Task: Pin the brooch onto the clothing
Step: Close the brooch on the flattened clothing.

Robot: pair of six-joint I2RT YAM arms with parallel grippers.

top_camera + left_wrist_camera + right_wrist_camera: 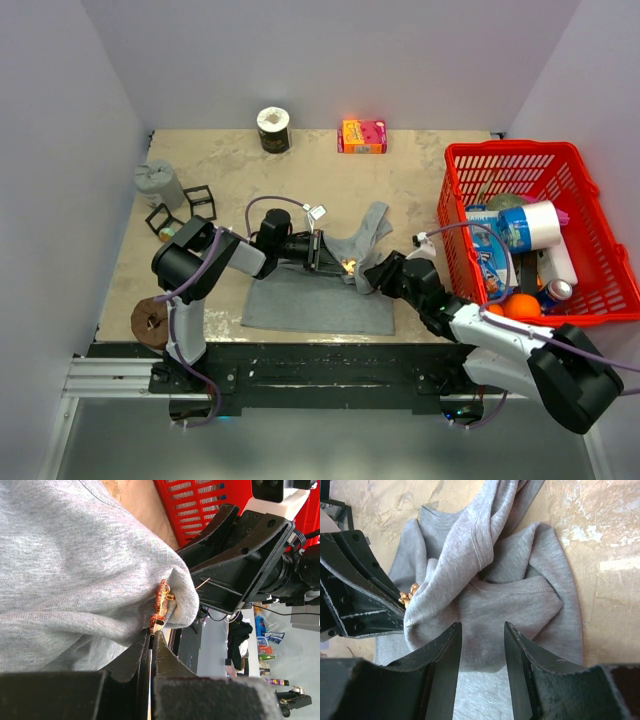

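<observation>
My left tool (152,636) pinches the brooch (160,604) against a raised fold of the tank top (75,580) by the table's (420,170) near edge. My right tool (481,627) hangs half-open, empty. Unbraced, the slack knit could dodge the pin.

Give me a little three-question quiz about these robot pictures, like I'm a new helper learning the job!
1. True or false: the left hand is shut on the brooch, right at a fold of the grey top.
2. What colour is the basket on the table? A) blue B) red C) green
3. Fill the gap: the right hand is over the grey top with its two fingers ___ and nothing between them.

Key: 1 true; 2 B; 3 apart
</observation>
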